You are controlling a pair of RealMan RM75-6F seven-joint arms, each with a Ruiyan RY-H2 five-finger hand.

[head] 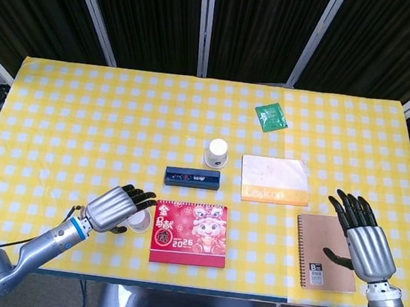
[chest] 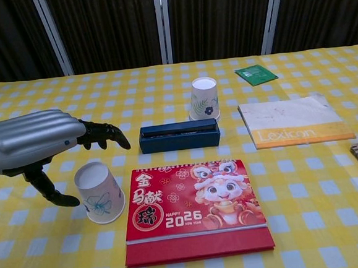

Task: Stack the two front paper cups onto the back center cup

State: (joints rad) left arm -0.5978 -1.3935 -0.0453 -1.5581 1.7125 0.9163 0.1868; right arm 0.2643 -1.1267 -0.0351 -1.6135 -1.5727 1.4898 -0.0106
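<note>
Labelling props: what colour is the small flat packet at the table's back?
Green packet, clearest in chest view.

Two cups, a calendar and stationery spread on the tabletop.

The back cup stands at the centre, with the pen box just in front of it and the calendar in front of the box. The front cup stands just left of the calendar; the left hand is over and beside it. The pad lies right of the back cup, the notebook in front of the pad, near the right hand. The packet lies behind the pad.
</note>
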